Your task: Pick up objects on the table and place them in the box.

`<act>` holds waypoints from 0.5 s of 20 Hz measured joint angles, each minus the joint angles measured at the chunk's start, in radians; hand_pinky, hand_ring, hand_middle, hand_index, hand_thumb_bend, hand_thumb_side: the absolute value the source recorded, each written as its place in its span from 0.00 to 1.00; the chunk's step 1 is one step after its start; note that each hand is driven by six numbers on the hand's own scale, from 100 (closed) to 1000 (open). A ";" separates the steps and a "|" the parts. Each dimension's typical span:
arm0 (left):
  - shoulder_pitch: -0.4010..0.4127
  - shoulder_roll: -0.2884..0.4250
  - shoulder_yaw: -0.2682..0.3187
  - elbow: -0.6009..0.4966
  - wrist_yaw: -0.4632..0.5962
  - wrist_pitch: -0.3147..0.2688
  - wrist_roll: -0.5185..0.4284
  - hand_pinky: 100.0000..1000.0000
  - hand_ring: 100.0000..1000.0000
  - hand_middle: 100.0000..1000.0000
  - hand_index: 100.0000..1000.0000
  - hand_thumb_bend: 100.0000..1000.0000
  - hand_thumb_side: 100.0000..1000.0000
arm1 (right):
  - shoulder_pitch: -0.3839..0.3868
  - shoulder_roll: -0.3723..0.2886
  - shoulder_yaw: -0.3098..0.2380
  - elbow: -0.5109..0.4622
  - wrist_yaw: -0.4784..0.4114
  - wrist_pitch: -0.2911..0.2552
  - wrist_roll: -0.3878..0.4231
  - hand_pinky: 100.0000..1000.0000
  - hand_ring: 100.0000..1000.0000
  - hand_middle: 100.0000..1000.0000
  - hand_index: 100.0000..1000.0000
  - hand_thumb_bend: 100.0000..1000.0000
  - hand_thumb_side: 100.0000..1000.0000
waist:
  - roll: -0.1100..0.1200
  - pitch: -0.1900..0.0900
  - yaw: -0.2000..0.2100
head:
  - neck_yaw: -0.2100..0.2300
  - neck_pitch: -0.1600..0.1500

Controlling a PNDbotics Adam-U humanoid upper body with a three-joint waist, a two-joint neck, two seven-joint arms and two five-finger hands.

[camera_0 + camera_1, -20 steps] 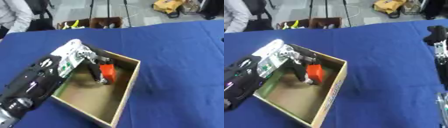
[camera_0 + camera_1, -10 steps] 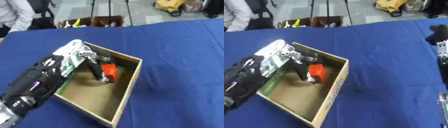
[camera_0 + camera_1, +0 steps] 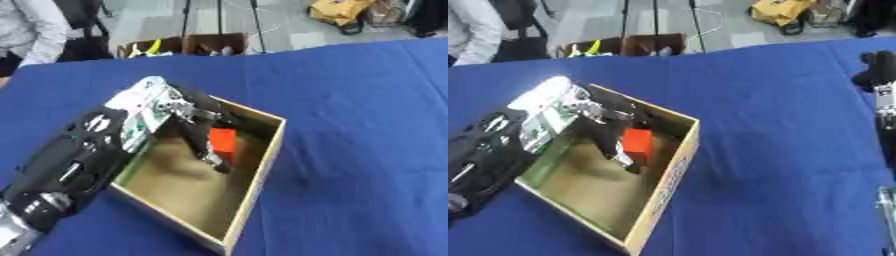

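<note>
Box point(image 3: 267, 150) holds orange block point(image 3: 222, 140); left hand point(image 3: 197, 132) inside

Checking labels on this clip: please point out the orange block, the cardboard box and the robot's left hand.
orange block point(image 3: 222, 141): left eye view, on its orange front face.
cardboard box point(image 3: 265, 160): left eye view, on its right wall's rim.
left hand point(image 3: 194, 131): left eye view, on the dark fingers inside the box.

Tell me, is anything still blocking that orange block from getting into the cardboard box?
Nothing visible does. The orange block is already inside the box, below its rim, with the left hand reaching in against it. Whether it rests on the floor of the box is unclear.
</note>
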 measured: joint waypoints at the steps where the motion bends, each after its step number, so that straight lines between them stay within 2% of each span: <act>1: 0.000 0.000 0.008 -0.011 0.000 0.000 0.000 0.78 0.91 0.87 0.98 0.44 0.75 | 0.000 0.000 0.000 0.000 0.000 0.000 0.000 0.66 0.60 0.47 0.71 0.45 1.00 | 0.000 0.000 0.000 | 0.000 0.000; 5: 0.008 0.014 0.050 -0.080 0.030 0.010 -0.010 0.77 0.90 0.83 0.93 0.33 0.74 | 0.000 0.000 0.000 0.000 0.000 0.000 0.000 0.66 0.60 0.47 0.71 0.44 1.00 | 0.000 0.000 0.002 | -0.003 0.000; 10: 0.044 0.061 0.131 -0.190 0.094 0.032 -0.031 0.72 0.86 0.79 0.90 0.25 0.72 | 0.000 0.000 -0.005 0.000 0.000 0.001 -0.001 0.66 0.60 0.47 0.71 0.43 1.00 | -0.003 0.000 0.013 | -0.025 0.000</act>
